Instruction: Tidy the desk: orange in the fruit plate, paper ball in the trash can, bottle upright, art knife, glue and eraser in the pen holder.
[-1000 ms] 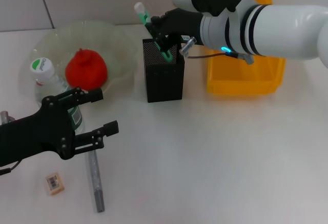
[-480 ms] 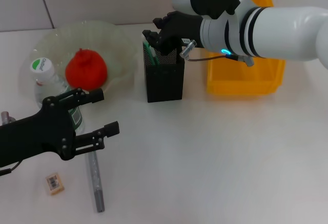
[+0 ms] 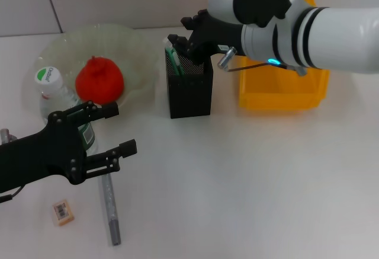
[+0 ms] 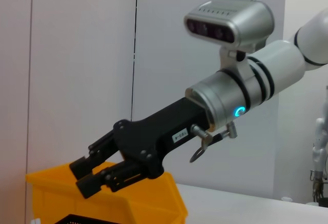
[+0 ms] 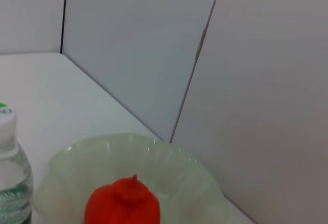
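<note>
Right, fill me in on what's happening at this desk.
The right gripper is just above the black pen holder, open, with a green-and-white stick now poking out of the holder. The orange sits in the fruit plate and the bottle stands upright. The left gripper hovers open near the bottle; the grey art knife and eraser lie on the table, not yet put away.

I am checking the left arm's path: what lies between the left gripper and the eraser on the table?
In the head view, only bare white table separates the left gripper from the eraser; the grey art knife lies beside that stretch, towards the robot's right.
</note>
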`<state>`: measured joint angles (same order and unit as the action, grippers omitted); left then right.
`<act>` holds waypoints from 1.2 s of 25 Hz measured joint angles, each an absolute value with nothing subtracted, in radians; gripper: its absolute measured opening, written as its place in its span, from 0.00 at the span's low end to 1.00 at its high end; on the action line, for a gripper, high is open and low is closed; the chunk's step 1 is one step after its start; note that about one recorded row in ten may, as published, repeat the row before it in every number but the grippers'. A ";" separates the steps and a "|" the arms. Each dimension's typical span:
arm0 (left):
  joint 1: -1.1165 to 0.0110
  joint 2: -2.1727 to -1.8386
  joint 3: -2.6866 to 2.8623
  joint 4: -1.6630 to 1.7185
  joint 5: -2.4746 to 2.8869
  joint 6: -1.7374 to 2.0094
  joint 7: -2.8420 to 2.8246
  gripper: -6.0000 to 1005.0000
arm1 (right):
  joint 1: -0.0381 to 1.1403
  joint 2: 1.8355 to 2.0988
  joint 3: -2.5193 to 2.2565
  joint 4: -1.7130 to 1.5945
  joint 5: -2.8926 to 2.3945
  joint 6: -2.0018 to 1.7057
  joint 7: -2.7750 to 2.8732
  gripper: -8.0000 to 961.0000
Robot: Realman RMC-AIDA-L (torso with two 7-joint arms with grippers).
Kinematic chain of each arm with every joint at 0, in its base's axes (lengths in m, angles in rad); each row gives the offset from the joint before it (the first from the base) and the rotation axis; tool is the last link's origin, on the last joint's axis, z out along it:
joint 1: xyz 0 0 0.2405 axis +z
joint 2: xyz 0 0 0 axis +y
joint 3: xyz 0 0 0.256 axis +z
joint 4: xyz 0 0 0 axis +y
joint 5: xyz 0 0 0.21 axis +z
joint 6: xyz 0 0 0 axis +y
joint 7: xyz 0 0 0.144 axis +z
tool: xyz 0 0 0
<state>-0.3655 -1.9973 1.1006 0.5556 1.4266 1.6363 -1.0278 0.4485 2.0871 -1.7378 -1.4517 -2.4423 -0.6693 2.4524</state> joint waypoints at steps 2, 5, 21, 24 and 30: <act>-0.365 -1.997 1.100 0.556 1.427 1.636 -1.028 0.78 | 0.425 2.087 -1.737 -1.485 -2.442 -0.671 2.450 0.37; -0.365 -1.997 1.100 0.555 1.427 1.636 -1.028 0.78 | 0.396 2.088 -1.726 -1.522 -2.442 -0.668 2.448 0.37; -0.359 -2.000 1.100 0.555 1.427 1.635 -1.028 0.78 | 0.309 2.089 -1.686 -1.511 -2.429 -0.408 2.439 0.37; -0.358 -2.000 1.099 0.555 1.427 1.635 -1.028 0.78 | 0.296 2.089 -1.679 -1.483 -2.429 -0.317 2.438 0.37; -0.356 -2.000 1.101 0.555 1.427 1.635 -1.028 0.78 | 0.292 2.082 -1.658 -1.413 -2.450 -0.193 2.420 0.37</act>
<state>-0.3560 -2.0004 1.1006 0.5553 1.4266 1.6352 -1.0277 0.2921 2.0820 -1.6582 -1.4126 -2.4496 -0.1925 2.4202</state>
